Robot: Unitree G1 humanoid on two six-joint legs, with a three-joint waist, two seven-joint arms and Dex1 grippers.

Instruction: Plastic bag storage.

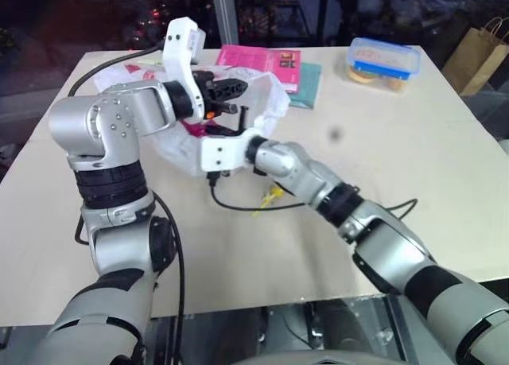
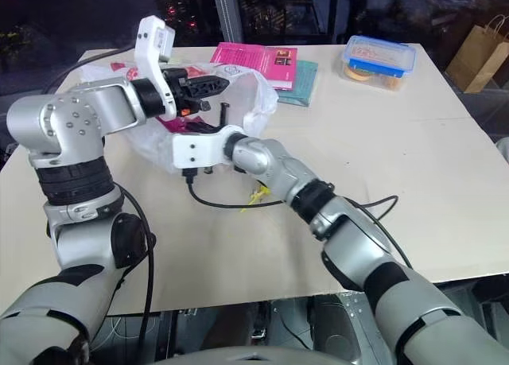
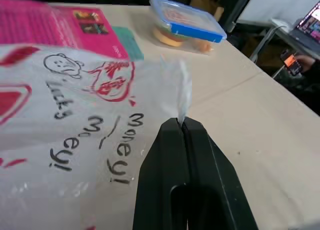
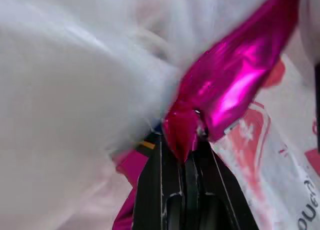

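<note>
plastic bag [image 1: 258,95] upper left of frame on desk [image 1: 382,182]. left gripper [image 3: 182,127] jaws closed, pinching the bag's edge, probably holding it open. right gripper [image 4: 182,140] jaws clamped on magenta snack packet [image 4: 230,84], pushing it inside.

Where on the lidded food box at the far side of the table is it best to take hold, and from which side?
Probably across the two long sides of the food box, coming from above. It stands flat and apart from the books, and its blue-rimmed lid is closed, so the sides just under the rim offer firm, parallel faces. The wide lid itself gives no grip.
</note>
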